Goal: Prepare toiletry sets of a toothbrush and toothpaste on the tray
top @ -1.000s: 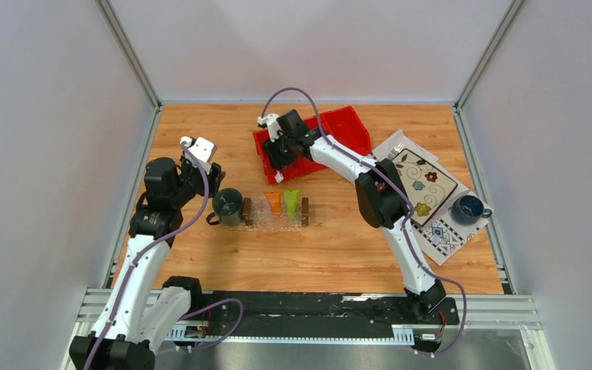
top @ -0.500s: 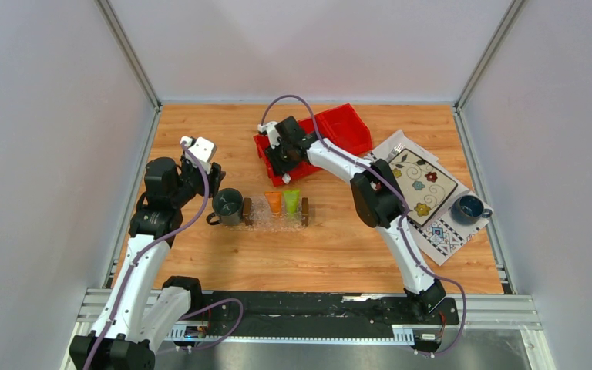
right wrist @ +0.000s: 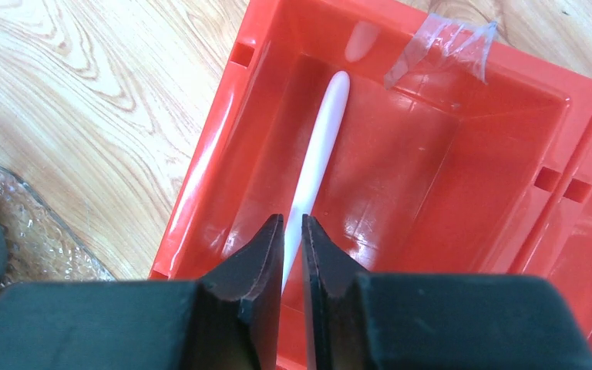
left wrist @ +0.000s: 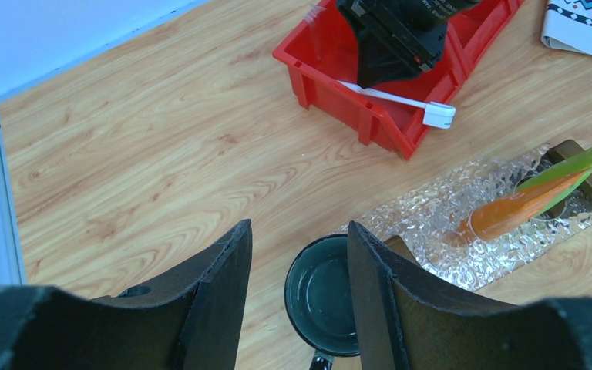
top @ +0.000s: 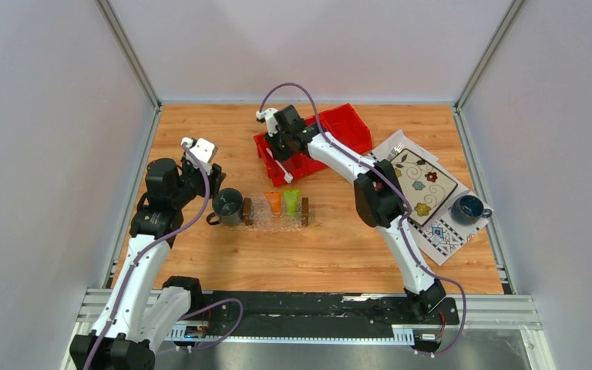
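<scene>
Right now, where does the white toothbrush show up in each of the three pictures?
Top view: the toothbrush slants down from the right gripper at the left end of the red bin.
Left wrist view: upper middle, the toothbrush pokes over the bin's front wall, head rightward.
Right wrist view: centre, the toothbrush handle runs up from between the fingers, over the bin's floor.
Shared landmark: the red bin.

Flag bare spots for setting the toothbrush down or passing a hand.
Free: tray strip between its left handle and the orange tube; bare table from tray to arm bases; far-left corner beside the red bin. Crowded: gap between bin and tray, dark mug beside the tray's left end, patterned cloth at right.
</scene>
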{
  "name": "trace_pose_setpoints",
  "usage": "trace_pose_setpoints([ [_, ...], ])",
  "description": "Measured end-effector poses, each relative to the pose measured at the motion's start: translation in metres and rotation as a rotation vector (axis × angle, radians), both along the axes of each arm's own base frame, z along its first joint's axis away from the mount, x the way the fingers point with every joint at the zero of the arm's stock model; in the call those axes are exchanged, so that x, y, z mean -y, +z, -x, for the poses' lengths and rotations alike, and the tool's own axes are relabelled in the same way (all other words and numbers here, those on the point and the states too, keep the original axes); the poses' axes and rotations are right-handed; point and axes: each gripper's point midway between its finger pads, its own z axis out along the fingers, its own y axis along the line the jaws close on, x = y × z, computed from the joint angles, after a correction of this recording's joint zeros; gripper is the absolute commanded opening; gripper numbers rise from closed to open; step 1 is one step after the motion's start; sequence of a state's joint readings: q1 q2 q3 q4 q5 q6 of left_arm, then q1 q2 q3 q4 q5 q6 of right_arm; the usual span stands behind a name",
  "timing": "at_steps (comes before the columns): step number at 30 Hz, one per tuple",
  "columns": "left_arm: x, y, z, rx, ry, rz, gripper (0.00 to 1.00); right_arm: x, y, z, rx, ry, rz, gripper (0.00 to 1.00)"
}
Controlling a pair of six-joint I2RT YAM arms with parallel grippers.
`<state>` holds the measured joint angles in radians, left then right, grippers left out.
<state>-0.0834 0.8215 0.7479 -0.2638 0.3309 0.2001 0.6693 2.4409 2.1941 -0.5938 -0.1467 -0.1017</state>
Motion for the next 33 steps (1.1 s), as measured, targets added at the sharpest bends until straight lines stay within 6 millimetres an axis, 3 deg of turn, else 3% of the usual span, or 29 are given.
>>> trace_pose_setpoints([
  [4,0.0,0.0,0.0,0.0,0.0,0.0,0.57,0.001,0.0,0.0,0.001,-0.002,0.002,0.23],
  [8,0.0,0.0,0.0,0.0,-0.002,0.0,0.57,0.003,-0.003,0.002,-0.009,-0.005,0.012,0.34],
  [13,0.001,0.0,0.0,0.0,-0.003,0.001,0.57,0.006,-0.009,0.005,-0.026,-0.005,0.027,0.38],
  [22,0.0,0.0,0.0,0.001,-0.004,-0.002,0.57,0.007,-0.016,0.007,-0.038,-0.006,0.036,0.36],
  [33,0.0,-0.001,0.0,-0.001,-0.006,-0.004,0.57,0.009,-0.036,0.01,-0.072,-0.009,0.06,0.19],
])
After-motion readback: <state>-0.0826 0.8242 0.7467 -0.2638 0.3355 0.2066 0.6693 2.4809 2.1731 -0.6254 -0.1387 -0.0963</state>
